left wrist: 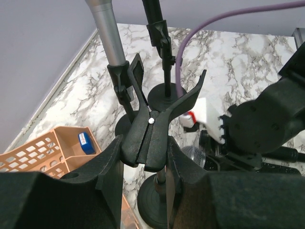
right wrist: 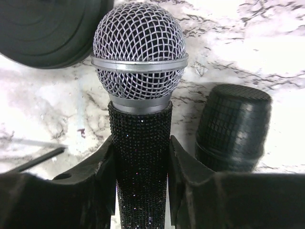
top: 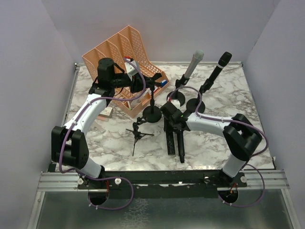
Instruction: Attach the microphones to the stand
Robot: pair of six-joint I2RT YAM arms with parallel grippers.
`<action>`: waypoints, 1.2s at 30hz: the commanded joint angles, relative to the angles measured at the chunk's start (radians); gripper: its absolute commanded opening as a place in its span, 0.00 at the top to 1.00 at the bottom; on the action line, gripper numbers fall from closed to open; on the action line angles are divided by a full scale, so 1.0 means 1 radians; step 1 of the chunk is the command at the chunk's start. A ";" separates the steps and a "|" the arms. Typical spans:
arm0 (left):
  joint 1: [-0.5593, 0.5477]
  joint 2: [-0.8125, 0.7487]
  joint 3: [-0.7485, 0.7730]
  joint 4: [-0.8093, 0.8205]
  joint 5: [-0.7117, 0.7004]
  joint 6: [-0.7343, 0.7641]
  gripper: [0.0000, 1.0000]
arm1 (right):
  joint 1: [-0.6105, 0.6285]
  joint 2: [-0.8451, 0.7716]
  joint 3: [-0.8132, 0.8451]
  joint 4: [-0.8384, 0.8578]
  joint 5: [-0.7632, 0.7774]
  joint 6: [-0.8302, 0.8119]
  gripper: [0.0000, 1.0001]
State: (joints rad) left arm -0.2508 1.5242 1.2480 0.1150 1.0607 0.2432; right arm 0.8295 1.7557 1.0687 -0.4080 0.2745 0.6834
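Observation:
A black microphone with a silver grille (right wrist: 139, 62) lies on the marble, and my right gripper (right wrist: 141, 157) is shut on its sparkly body just below the head. An all-black microphone (right wrist: 233, 126) lies right beside it. In the top view both lie side by side, the silver-grille one (top: 169, 140) under the right gripper (top: 170, 117). My left gripper (left wrist: 145, 152) is shut on the black spring clip (left wrist: 152, 129) of an unloaded stand (top: 152, 113). A silver-grey microphone (top: 193, 62) and a black microphone (top: 219, 64) stand clipped upright in two stands farther back.
An orange mesh file organiser (top: 119, 47) stands at the back left, right behind the left gripper. A small black tripod (top: 138, 133) lies on the marble tabletop (top: 228, 95) between the arms. Grey walls close in three sides.

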 commanded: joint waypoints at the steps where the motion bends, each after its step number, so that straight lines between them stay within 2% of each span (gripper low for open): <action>1: -0.001 -0.013 -0.024 -0.023 -0.022 0.022 1.00 | 0.002 -0.184 -0.074 0.150 0.061 -0.055 0.89; 7: -0.001 -0.017 -0.030 -0.032 -0.020 0.022 1.00 | 0.003 -0.433 -0.132 0.337 0.161 -0.177 0.94; 11: -0.001 -0.020 -0.035 -0.043 -0.019 0.031 1.00 | -0.002 -0.501 -0.120 0.515 0.265 -0.327 0.96; 13: -0.001 -0.017 -0.035 -0.042 -0.019 0.029 1.00 | -0.023 -0.500 -0.106 0.620 0.262 -0.408 0.96; 17: -0.001 -0.012 -0.029 -0.048 -0.016 0.011 1.00 | -0.079 -0.438 -0.009 0.726 0.221 -0.512 0.97; 21: -0.001 -0.015 -0.030 -0.054 -0.012 0.011 1.00 | -0.098 -0.417 -0.026 0.979 0.154 -0.652 0.99; 24: -0.001 -0.013 -0.032 -0.054 -0.008 0.009 1.00 | -0.111 -0.401 -0.007 1.063 0.094 -0.705 0.99; 31: -0.001 -0.013 -0.037 -0.045 0.000 -0.005 1.00 | -0.119 -0.367 -0.026 1.234 -0.157 -0.752 0.99; 36: -0.001 -0.015 -0.039 -0.031 0.008 -0.018 1.00 | -0.119 -0.325 -0.043 1.336 -0.265 -0.776 0.99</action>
State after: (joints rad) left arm -0.2508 1.5185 1.2411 0.1165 1.0580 0.2245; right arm 0.7177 1.3994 1.0309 0.7692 0.1562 -0.0463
